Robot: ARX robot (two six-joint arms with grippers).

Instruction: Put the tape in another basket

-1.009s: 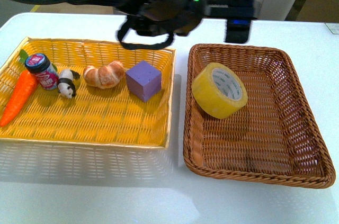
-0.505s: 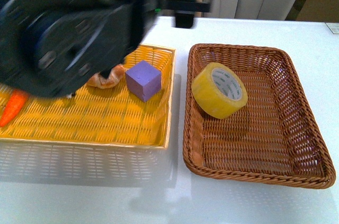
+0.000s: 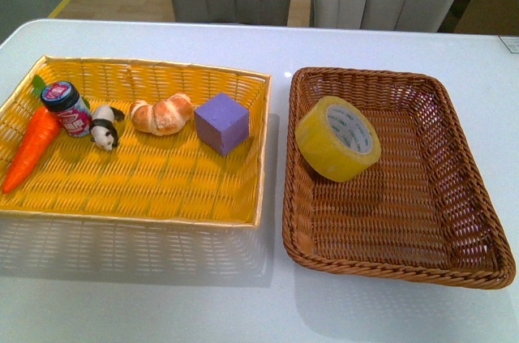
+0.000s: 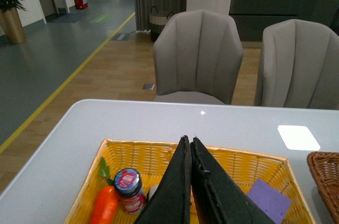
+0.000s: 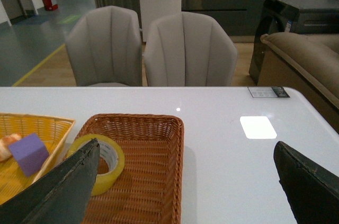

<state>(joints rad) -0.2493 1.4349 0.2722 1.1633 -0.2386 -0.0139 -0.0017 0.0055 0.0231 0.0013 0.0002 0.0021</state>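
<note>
While I check the front view: tape [image 3: 337, 138] sits tilted in the brown wicker basket [image 3: 454, 173], far-left corner. Yellow woven tray [image 3: 162, 189] holds purple cube [image 3: 220, 122] and carrot [image 3: 31, 147]. Left gripper [image 4: 189, 152] fingers pressed together, empty; right gripper [image 5: 185, 176] spread wide, empty.

Neither arm shows in the front view. In the left wrist view the closed left gripper [image 4: 189, 147] hides the middle of the yellow tray [image 4: 254, 164]; beside it, the basket [image 4: 324, 173] is cut off at the edge. Right wrist: one finger [image 5: 63, 187] covers part of the tape [image 5: 106, 163].
</note>
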